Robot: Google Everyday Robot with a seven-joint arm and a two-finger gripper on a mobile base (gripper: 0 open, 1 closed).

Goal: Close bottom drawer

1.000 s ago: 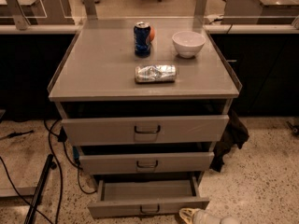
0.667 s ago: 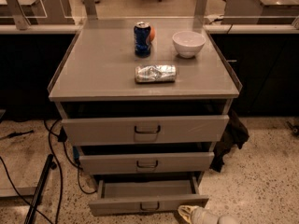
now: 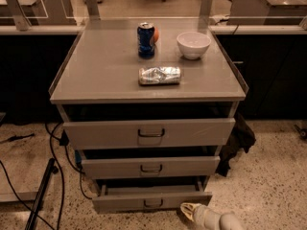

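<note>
The gripper (image 3: 191, 211) sits low at the near right edge of the scene, close to the floor. It is closed, and it holds nothing visible. Just left of it and slightly farther, the bottom drawer (image 3: 151, 201) stands pulled out. Above are the middle drawer (image 3: 149, 167) and the top drawer (image 3: 149, 132). On the cabinet top (image 3: 105, 75) lie a silver can on its side, a blue can (image 3: 146, 40) and a white bowl (image 3: 193, 44).

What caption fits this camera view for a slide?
Robot hand low beside the pulled-out bottom drawer; soda can, white bowl and silver can on the cabinet top.
</note>
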